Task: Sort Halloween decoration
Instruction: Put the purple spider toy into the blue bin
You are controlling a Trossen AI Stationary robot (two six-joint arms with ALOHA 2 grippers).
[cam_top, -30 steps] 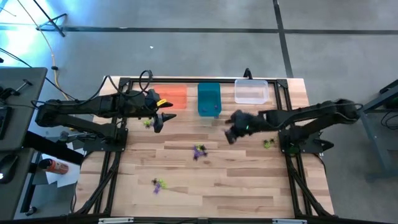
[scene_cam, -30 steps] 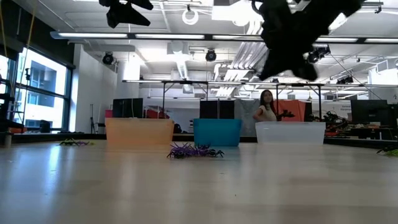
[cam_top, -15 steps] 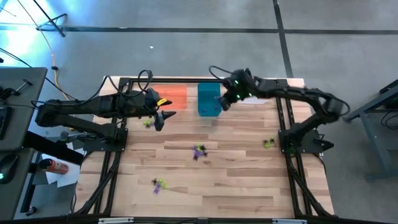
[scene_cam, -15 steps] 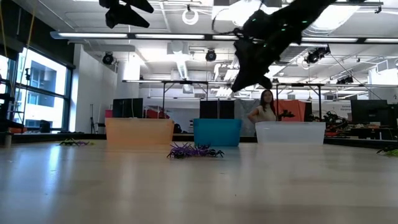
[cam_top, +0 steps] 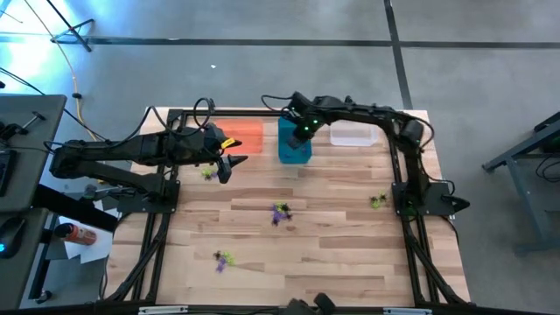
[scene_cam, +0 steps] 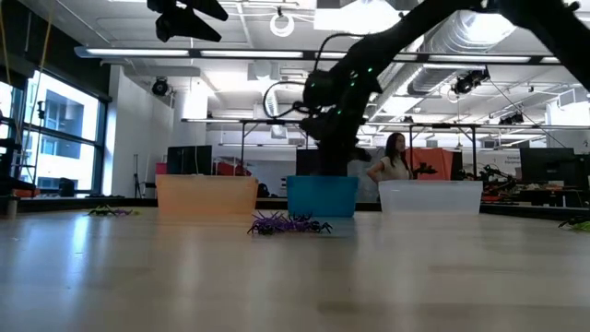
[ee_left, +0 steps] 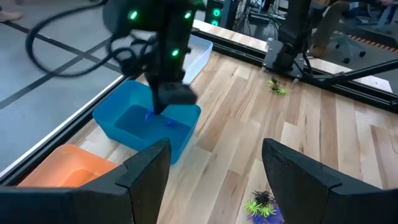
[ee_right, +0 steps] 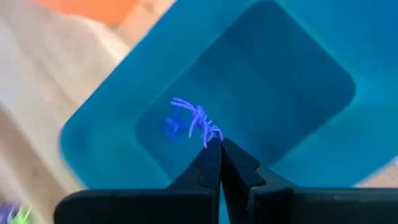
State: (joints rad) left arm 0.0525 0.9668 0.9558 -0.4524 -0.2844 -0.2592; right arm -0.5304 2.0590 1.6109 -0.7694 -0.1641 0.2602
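Three bins line the wooden table [cam_top: 332, 254]'s far edge — right end effector [ee_right: 221, 144] pinches a purple spider [ee_right: 196, 121]; left [ee_left: 214, 152] gapes empty.

**Room and surroundings: open workshop hall**

Floor: smooth grey concrete floor [cam_top: 262, 70], crossed by dark lines. Worktop: pale wood-plank worktop [cam_top: 315, 245] in a black metal frame. Ceiling: exposed white ducts and pipes [scene_cam: 267, 88], with long strip lights [scene_cam: 166, 53]. Windows: tall dark-framed windows [scene_cam: 55, 129] on one side, bright daylight. Furniture: black-framed tables [scene_cam: 277, 138] far back. A person [scene_cam: 395, 159] stands among them.
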